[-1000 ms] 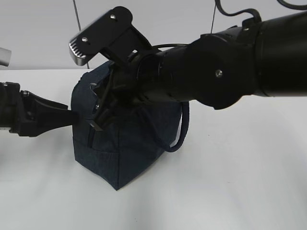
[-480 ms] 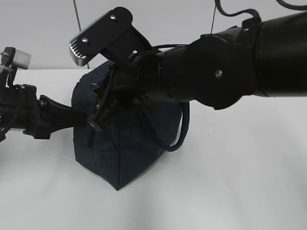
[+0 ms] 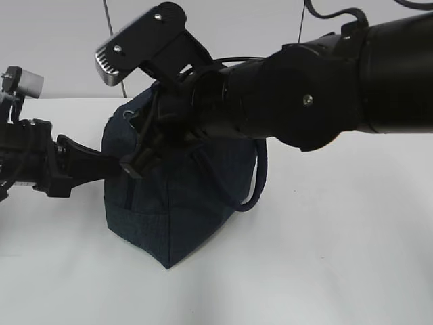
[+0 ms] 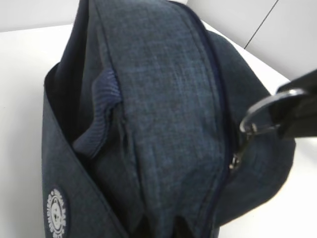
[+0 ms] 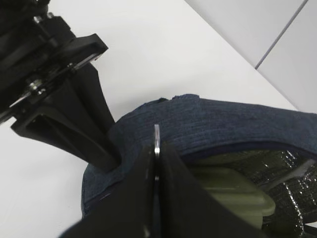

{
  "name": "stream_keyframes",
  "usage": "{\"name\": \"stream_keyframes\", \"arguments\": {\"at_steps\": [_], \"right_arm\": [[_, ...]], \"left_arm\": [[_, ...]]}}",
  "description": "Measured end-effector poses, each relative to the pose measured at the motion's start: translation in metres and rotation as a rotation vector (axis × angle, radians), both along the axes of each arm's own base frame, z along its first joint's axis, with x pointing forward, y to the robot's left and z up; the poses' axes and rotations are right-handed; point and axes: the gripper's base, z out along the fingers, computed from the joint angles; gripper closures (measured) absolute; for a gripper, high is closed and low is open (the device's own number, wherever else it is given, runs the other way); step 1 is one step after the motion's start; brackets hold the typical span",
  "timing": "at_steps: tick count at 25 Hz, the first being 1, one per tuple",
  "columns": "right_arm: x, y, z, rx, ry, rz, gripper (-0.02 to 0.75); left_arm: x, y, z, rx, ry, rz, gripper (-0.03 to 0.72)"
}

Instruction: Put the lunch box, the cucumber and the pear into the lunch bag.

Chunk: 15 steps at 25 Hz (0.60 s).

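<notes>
From the front, the lunch bag (image 3: 176, 217) stands upright near the middle of the white table (image 3: 325, 271), with its loop handle (image 3: 260, 183) hanging down the right side. Your left gripper (image 3: 111, 166) comes in level from the left and looks clenched on the fabric at the bag's near end. Your right gripper (image 3: 139, 159) reaches across the top and comes down to almost the same spot. In the left wrist view the bag (image 4: 163, 99) fills the frame. The zipper track runs down its ridge to the zipper ring (image 4: 260, 114), which is pinched in the black tip of the right gripper (image 4: 299, 106); the dark tips of your left jaws just show at the bottom edge of this view. In the right wrist view the right jaws are squeezed tight on the thin edge of the ring (image 5: 156, 133). The left gripper (image 5: 106, 156) digs into a fold of cloth just beside them. Behind, the mouth gapes and shows the foil lining (image 5: 282, 183) and what looks like the green lid of the lunch box (image 5: 228, 193) lying inside. The cucumber and the pear appear in no view, so you cannot tell whether they are packed. This looks like zipper work. Use the left pinch as an anchor so the cloth stays taut, and draw the ring along the line of the track instead of lifting it. Go slowly, because the two grippers are nearly touching, and watch that the lining does not catch in the slider.
</notes>
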Motion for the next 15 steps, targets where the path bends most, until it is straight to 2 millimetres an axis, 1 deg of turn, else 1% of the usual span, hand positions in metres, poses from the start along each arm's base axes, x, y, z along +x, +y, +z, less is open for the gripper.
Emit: {"name": "stream_keyframes", "arguments": {"at_steps": [4, 15], "right_arm": [[0.006, -0.003, 0.005, 0.015, -0.017, -0.017, 0.738], [0.039, -0.040, 0.009, 0.038, -0.047, -0.149, 0.738]], "left_arm": [[-0.001, 0.000, 0.000, 0.003, 0.000, -0.013, 0.679], [-0.001, -0.001, 0.001, -0.004, 0.002, -0.019, 0.682]]}}
